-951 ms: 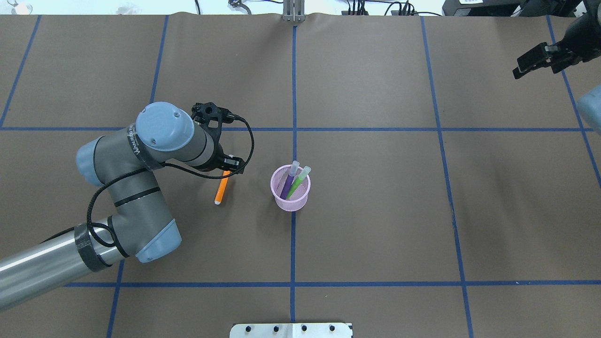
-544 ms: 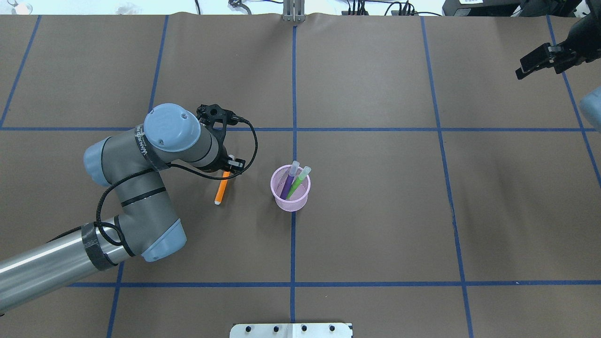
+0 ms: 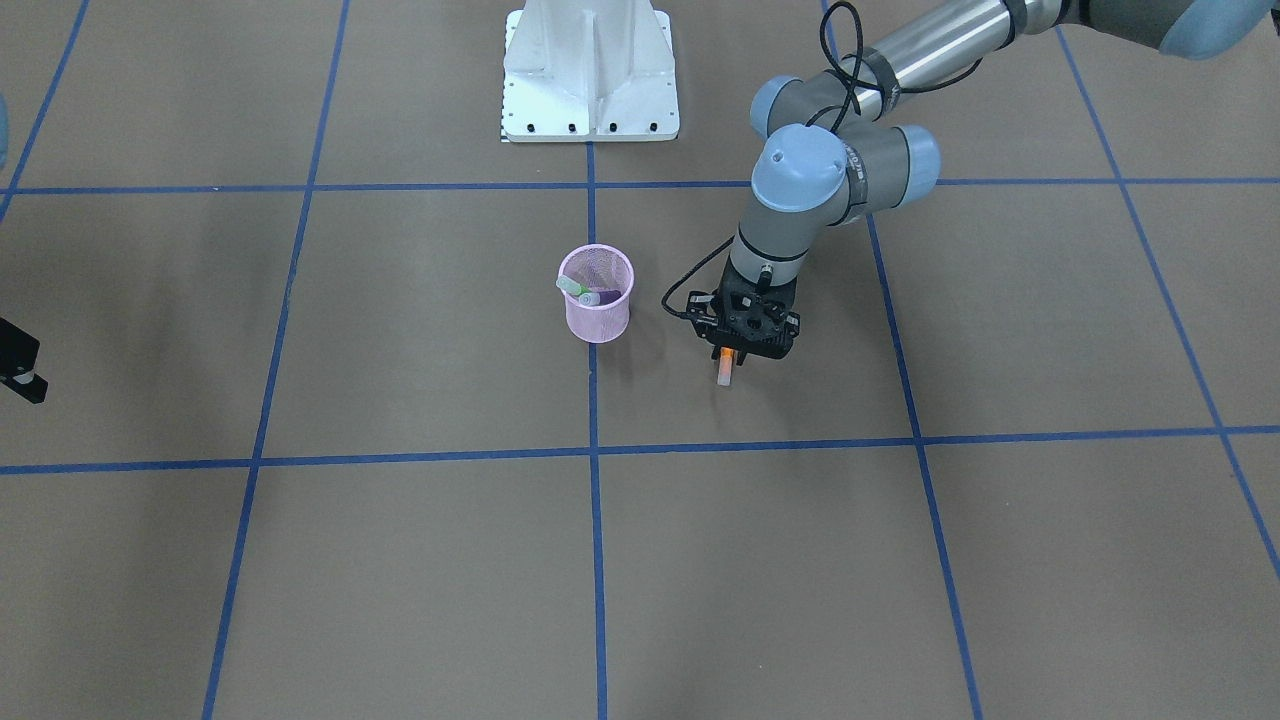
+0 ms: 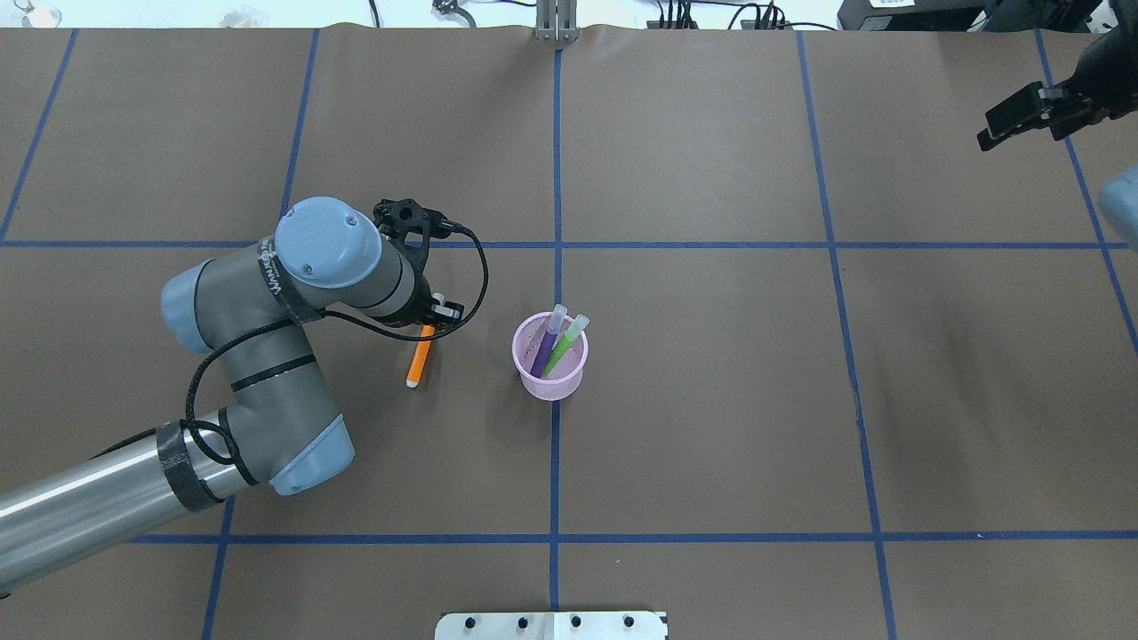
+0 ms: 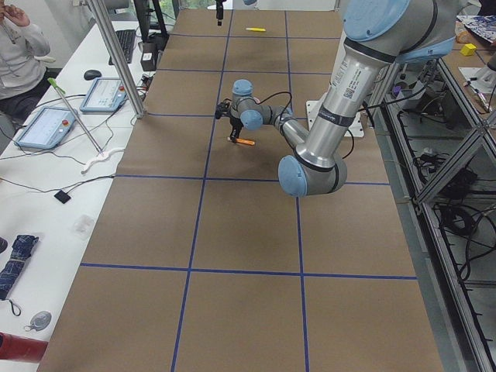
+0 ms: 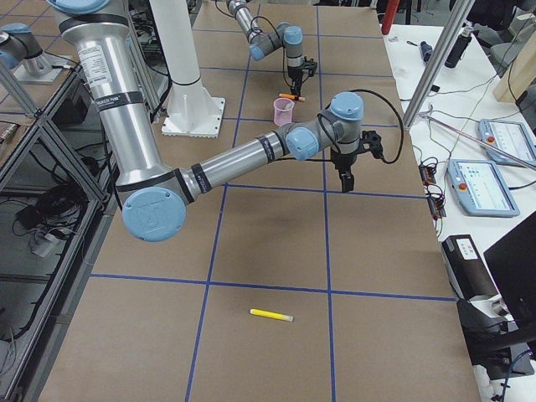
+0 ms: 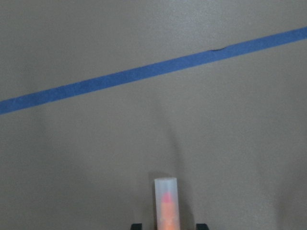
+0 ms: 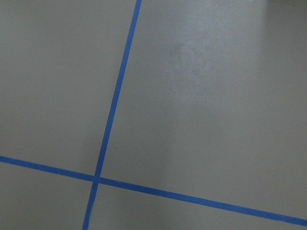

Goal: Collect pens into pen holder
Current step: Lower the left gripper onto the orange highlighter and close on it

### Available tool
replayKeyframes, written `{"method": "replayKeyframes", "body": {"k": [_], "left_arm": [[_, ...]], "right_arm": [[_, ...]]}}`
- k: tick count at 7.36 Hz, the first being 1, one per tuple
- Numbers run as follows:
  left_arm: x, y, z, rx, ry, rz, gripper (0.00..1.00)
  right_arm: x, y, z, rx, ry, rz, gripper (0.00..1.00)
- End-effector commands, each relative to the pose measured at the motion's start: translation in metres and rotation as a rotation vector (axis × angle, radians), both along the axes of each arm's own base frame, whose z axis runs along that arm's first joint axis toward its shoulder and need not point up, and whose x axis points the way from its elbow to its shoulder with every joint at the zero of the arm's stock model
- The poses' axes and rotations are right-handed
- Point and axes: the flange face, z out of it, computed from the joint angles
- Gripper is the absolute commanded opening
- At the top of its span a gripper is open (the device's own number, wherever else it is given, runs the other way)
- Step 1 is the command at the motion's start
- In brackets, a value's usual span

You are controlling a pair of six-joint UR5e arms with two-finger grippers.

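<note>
The left gripper [image 3: 730,352], fingers apart, straddles the orange pen [image 4: 418,357] lying on the table [image 4: 711,444]. The cup [image 4: 551,384] holds the purple pen [image 4: 543,353] and green pen [image 4: 563,348]. I cannot tell whether the right gripper [image 4: 989,133] has its fingers apart or together. The yellow pen [image 6: 271,315] lies far off, so two pens remain.

Robotics lab, brown table [image 4: 711,427] gridded in blue tape [image 4: 555,462], teach pendants [image 6: 481,186] on side bench [image 5: 31,209], aluminium posts [image 5: 116,58]

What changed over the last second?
The left tool edged slightly toward the pen holder, over the orange pen, which was not picked up. The right tool drew slightly outward. The orange pen, the holder, the purple pen and the green pen stayed put.
</note>
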Motion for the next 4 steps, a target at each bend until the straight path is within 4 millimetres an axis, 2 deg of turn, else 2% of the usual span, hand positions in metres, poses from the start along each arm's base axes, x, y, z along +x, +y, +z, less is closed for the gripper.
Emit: {"method": "replayKeyframes", "body": {"k": [1,2,4], "left_arm": [[0.0,0.0,0.0,-0.001,-0.001,-0.001,0.01],[-0.002,0.0,-0.003,0.002,0.005,-0.003,0.0],[-0.028,0.0,-0.039,0.046,0.068,-0.023,0.0]], "right_arm": [[0.0,0.0,0.0,0.0,0.0,0.001,0.99],[0.0,0.0,0.0,0.0,0.0,0.001,0.99],[0.0,0.0,-0.001,0.001,-0.001,0.001,0.99]]}}
